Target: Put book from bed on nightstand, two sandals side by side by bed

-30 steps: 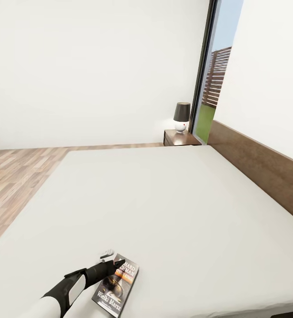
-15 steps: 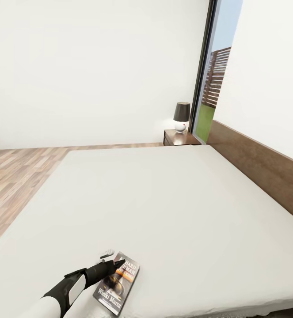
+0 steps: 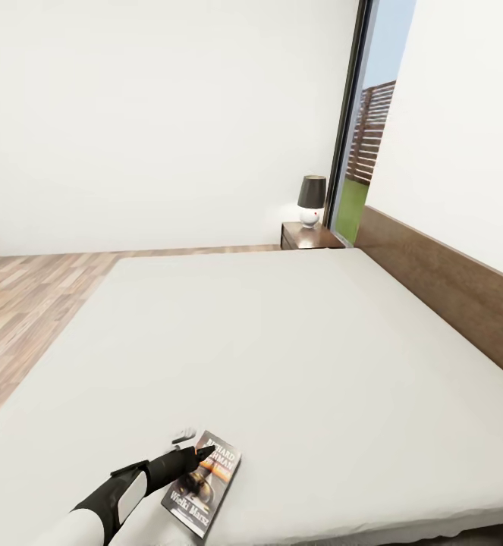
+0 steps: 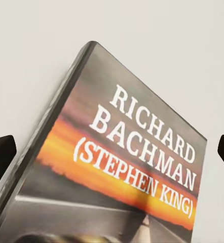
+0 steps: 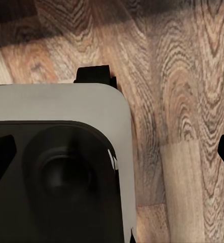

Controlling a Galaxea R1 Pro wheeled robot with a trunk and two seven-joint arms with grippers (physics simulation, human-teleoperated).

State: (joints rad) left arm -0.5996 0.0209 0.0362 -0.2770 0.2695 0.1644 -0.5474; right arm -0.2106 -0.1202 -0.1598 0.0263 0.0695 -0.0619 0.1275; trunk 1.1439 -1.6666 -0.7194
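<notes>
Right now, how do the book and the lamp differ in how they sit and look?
The book lies flat on the bed, near its close edge; the lamp stands upright on the far nightstand. The book is thin, with an orange band and white lettering; the lamp has a dark shade on a round white base. The left hand hovers at the book, far from the lamp.
</notes>
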